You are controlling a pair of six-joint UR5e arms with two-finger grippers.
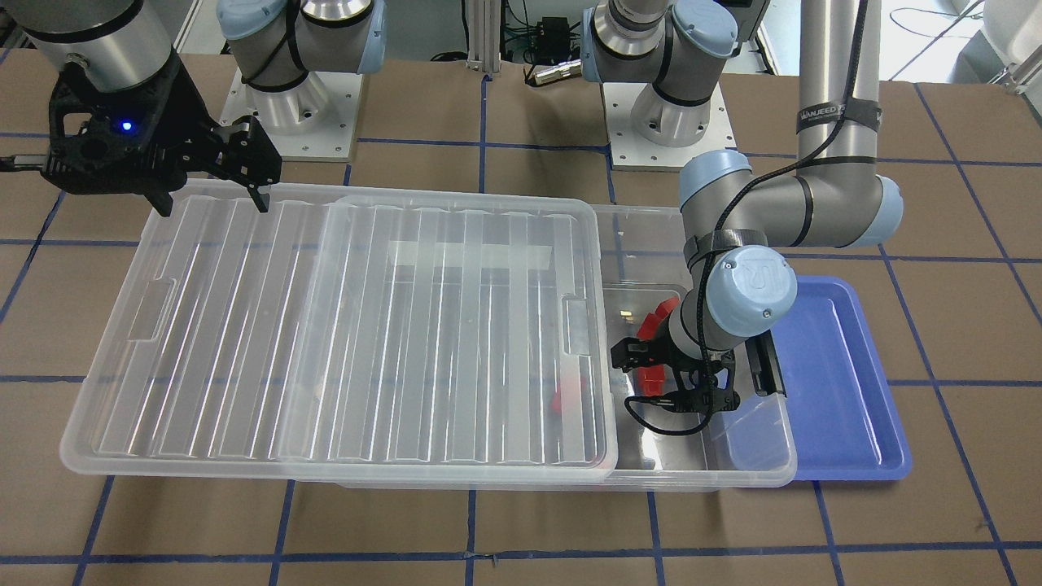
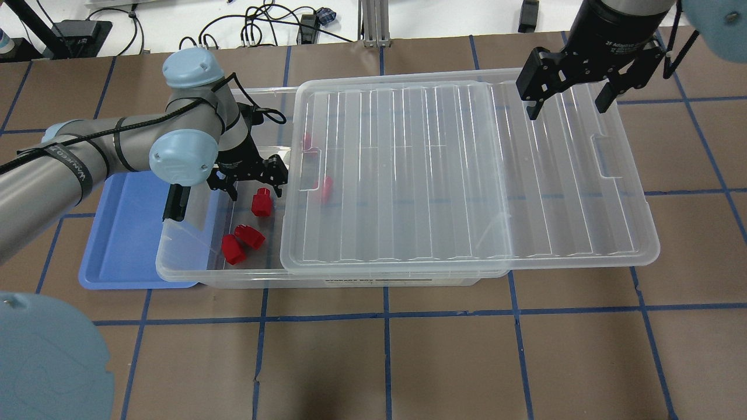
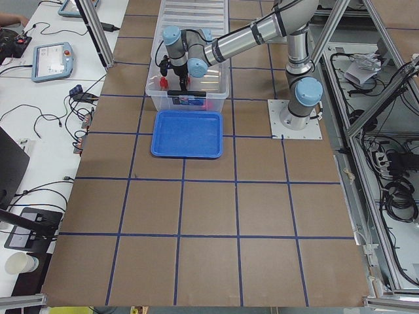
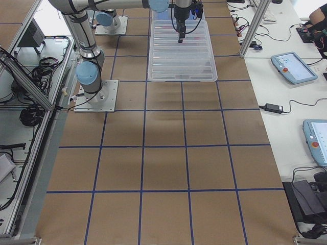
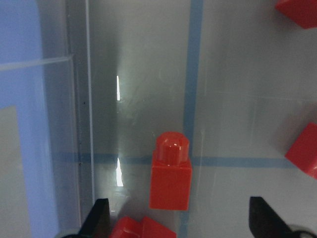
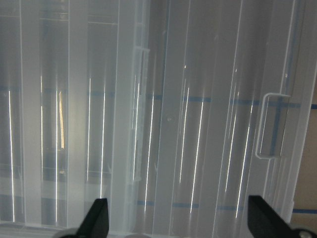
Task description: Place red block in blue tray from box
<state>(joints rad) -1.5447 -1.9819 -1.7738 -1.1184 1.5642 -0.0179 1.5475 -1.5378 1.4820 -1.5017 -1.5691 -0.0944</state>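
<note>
The clear box (image 2: 192,265) lies across the table with its ribbed lid (image 2: 467,175) slid off to the right, so its left end is uncovered. My left gripper (image 2: 251,185) is open and reaches down into that end. One red block (image 5: 171,173) lies on its side just ahead of the gap between its fingers (image 5: 99,218), untouched; it also shows in the overhead view (image 2: 262,202). Two more red blocks (image 2: 240,244) lie nearer the box's front wall. The blue tray (image 2: 125,233) sits beside the box's left end. My right gripper (image 2: 569,99) is open and empty above the lid's far right corner.
Two further red blocks (image 2: 325,188) show dimly under the lid. The black latch bar (image 2: 174,204) hangs on the box's short wall next to the tray. The box wall stands between the blocks and the tray. Brown table with blue tape lines surrounds everything.
</note>
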